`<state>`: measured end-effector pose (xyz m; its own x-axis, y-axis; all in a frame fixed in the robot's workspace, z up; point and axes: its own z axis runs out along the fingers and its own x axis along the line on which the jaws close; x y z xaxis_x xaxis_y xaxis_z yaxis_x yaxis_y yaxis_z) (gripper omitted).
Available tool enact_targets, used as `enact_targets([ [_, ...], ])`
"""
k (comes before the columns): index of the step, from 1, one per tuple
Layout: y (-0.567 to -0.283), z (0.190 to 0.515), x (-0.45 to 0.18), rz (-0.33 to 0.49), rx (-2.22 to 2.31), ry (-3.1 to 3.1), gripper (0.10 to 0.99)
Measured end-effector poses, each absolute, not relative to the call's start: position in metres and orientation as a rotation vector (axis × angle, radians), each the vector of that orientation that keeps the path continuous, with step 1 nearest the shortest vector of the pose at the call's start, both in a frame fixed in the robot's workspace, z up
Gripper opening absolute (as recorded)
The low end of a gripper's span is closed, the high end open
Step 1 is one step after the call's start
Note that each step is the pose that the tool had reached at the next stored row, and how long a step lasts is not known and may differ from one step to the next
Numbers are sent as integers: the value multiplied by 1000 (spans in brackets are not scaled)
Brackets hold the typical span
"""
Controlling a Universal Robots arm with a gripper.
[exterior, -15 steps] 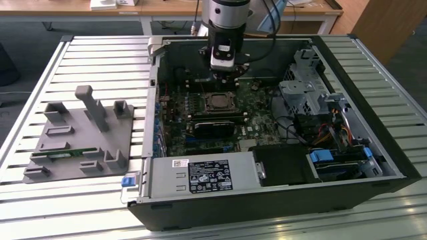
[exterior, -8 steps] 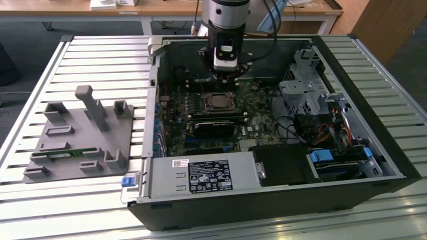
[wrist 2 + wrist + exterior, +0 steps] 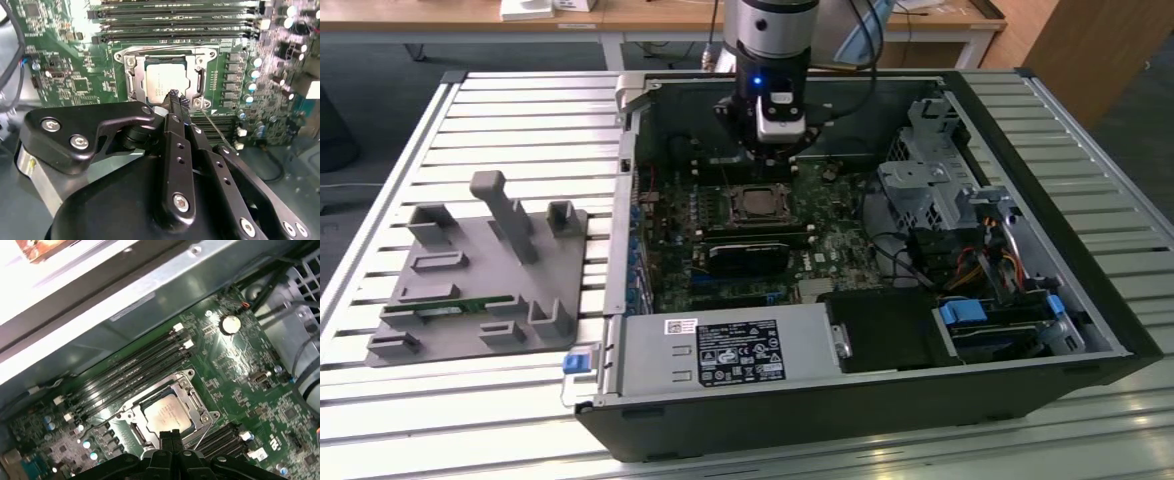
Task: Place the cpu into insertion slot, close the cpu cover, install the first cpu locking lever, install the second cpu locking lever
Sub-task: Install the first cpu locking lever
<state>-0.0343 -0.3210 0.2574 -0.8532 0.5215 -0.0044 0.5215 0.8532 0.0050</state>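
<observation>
Arm (image 3: 771,40) vertical, fingers (image 3: 175,112) pinched together — tips over cpu (image 3: 161,80)

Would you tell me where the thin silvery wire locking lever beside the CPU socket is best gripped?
Grip the thin silvery wire lever near its free end, coming from above and pinching across it: that end seems to stand clear of the green circuit board.

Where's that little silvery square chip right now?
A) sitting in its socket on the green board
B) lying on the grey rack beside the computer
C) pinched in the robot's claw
A: in the second wrist view the cpu lies flat in the insertion slot, framed by the cpu cover; the gripper near its edge carries no chip.
</observation>
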Motion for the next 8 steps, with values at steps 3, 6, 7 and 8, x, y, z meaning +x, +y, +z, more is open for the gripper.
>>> enact_targets([
  [3, -321, 257, -34, 6, 766, 3041, 118],
  [6, -321, 257, -34, 7, 684, 3061, 118],
  [7, -321, 257, -34, 8, 659, 3066, 118],
  [8, -321, 257, -34, 11, 634, 3072, 118],
])
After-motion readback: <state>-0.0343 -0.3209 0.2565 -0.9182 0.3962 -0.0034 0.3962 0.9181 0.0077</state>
